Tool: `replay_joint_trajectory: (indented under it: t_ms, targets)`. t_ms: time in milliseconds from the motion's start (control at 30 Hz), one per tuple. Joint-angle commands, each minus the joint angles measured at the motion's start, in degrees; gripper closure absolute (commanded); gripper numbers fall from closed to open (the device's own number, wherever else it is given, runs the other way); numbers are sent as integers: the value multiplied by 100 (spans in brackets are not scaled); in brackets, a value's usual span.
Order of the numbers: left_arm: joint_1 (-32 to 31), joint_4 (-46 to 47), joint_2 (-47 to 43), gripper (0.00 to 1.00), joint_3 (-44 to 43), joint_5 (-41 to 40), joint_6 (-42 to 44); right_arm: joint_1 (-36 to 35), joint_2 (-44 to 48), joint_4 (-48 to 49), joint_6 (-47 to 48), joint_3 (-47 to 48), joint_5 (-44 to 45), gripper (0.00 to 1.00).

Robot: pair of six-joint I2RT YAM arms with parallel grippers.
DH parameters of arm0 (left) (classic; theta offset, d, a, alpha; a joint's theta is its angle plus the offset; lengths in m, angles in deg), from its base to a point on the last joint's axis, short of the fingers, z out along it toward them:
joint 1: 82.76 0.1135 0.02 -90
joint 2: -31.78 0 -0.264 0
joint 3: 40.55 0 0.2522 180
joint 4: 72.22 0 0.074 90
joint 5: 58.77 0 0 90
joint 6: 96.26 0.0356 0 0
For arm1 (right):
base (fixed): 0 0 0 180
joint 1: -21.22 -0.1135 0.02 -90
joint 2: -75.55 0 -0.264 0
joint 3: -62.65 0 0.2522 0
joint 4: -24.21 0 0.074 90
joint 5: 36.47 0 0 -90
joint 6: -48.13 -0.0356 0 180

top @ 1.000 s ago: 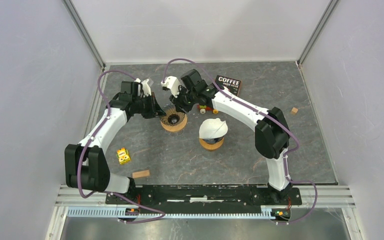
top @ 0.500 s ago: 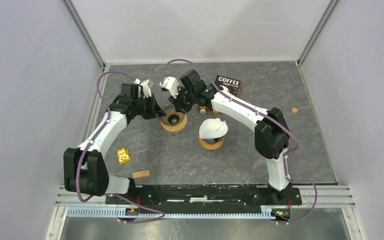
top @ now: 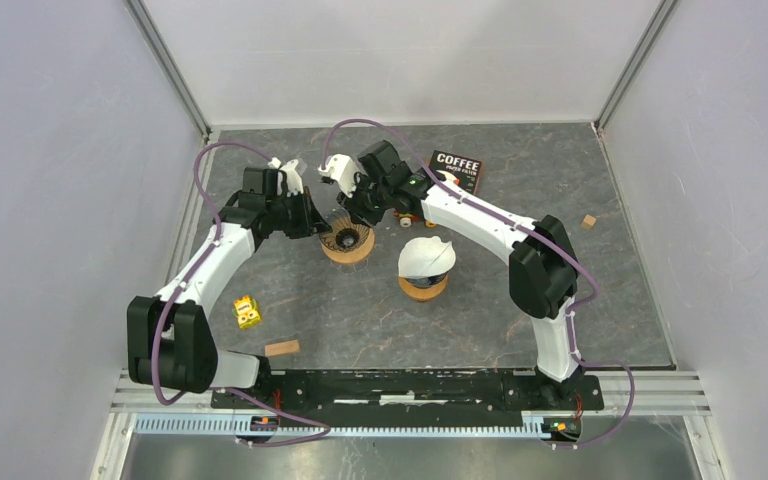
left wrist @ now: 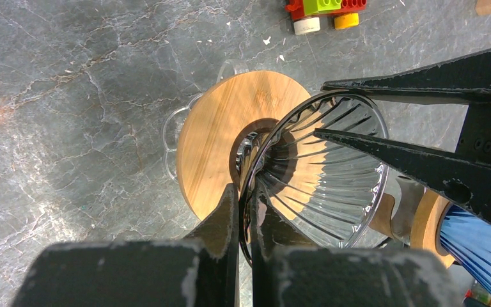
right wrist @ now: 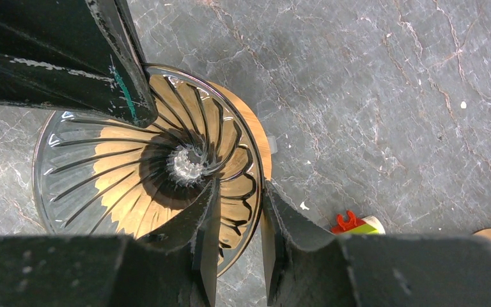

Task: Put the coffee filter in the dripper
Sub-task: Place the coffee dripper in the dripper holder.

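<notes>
Grey marbled table [top: 520,320] carries everything. Between both claws sits the glass dripper [left wrist: 332,185], wood-collared. Its rim is pinched tight in the left claw [left wrist: 246,201]. The right claw [right wrist: 240,204] stands part-open astride the opposite rim; whether it presses the glass cannot be told. Right of that claw, nearer the arm bases, the white coffee filter [top: 425,255] sits in a second dripper [top: 423,289]. Just beyond the right claw lies a black COFFEE box [top: 457,170].

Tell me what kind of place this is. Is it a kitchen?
Probably a robot test booth, not a kitchen. Plain white walls box in a grey table, two robot arms are bolted to a rail at its edge, and a glass dripper shares the table with a yellow toy block.
</notes>
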Motion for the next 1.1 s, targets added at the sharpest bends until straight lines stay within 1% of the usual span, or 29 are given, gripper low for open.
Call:
replay_joint_trajectory:
  t_ms: [0,100,133,233,333,533,733,800,1067]
  targets:
    - [-225,-267,270,98,282,-624,478,-235,-290,-314,519,-229,-86,99]
    - [-223,-258,177,98,229,-538,454,-228,-148,-319,527,-159,-28,94]
    - [-223,-249,169,97,219,-517,436,-230,-111,-330,528,-125,-7,91]
    - [-224,-256,159,94,191,-525,400,-230,-71,-376,530,-5,47,84]
    - [-223,-284,157,90,139,-545,391,-218,-47,-405,537,67,96,79]
    - [-215,-401,185,83,-17,-517,381,-175,-124,-499,537,291,98,72]
    - [-215,-437,136,74,-96,-482,381,-153,-111,-512,524,330,42,67]
    - [-215,-459,104,72,-129,-478,385,-143,-119,-517,502,331,-1,64]
    - [-206,-555,22,68,-255,-476,424,-105,-160,-517,441,360,-63,61]
